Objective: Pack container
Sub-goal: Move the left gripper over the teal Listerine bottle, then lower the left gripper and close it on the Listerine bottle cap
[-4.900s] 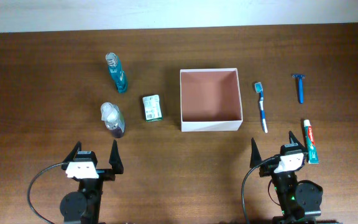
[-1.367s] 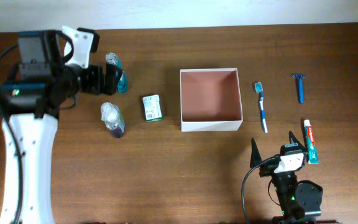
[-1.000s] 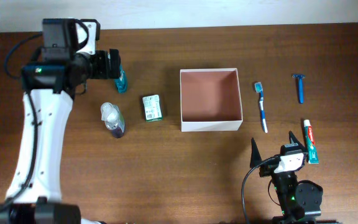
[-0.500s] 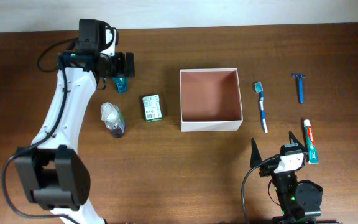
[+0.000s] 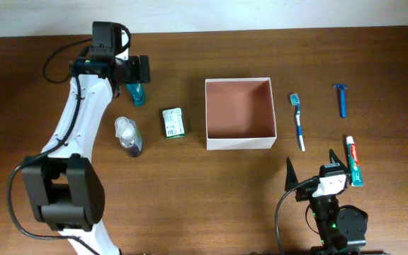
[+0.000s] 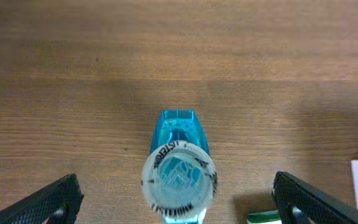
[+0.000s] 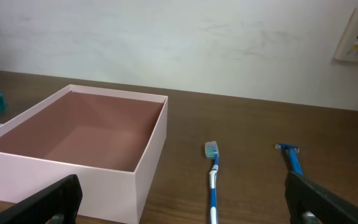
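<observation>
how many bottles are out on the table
2. A teal bottle on the far left side, and a clear purplish bottle just nearer the robot, left of the green box.

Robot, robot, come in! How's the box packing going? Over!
Left gripper open over the blue bottle, not gripping. Right gripper open, raised over the table's near edge. Container empty, nothing packed yet. Nothing blocking its open top. Over.
</observation>
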Controlling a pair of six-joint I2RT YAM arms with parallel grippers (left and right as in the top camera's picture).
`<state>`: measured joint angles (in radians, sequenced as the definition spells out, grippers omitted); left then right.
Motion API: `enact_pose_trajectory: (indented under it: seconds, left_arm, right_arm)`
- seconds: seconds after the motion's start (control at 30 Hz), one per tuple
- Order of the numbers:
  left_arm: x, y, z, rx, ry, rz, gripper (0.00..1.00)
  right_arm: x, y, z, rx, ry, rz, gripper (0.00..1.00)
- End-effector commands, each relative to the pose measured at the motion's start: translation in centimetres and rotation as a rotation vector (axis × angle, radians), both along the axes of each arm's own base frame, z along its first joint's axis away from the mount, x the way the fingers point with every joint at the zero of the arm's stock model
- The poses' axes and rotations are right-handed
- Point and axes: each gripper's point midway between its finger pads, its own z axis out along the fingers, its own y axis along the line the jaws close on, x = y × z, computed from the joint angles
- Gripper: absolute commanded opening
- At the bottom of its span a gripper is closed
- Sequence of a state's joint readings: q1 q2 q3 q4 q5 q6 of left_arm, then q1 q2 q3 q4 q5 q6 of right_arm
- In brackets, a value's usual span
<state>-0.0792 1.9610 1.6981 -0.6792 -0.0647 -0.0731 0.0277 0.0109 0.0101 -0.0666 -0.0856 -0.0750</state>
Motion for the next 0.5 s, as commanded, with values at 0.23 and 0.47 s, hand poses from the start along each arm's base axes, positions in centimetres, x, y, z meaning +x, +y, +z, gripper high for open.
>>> enact_pose_trajectory:
  seconds: [0.23, 0.47]
  left_arm:
    - [1.6, 0.6, -2.7, 0.008, 0.014, 0.024, 0.99]
    - [1.6, 0.7, -3.0, 0.008, 0.021, 0.026, 0.99]
  right_arm:
    - [0.0, -0.3, -0.2, 0.004, 0.004, -0.015, 0.98]
    - [0.0, -0.3, -0.2, 0.004, 0.003, -0.015, 0.99]
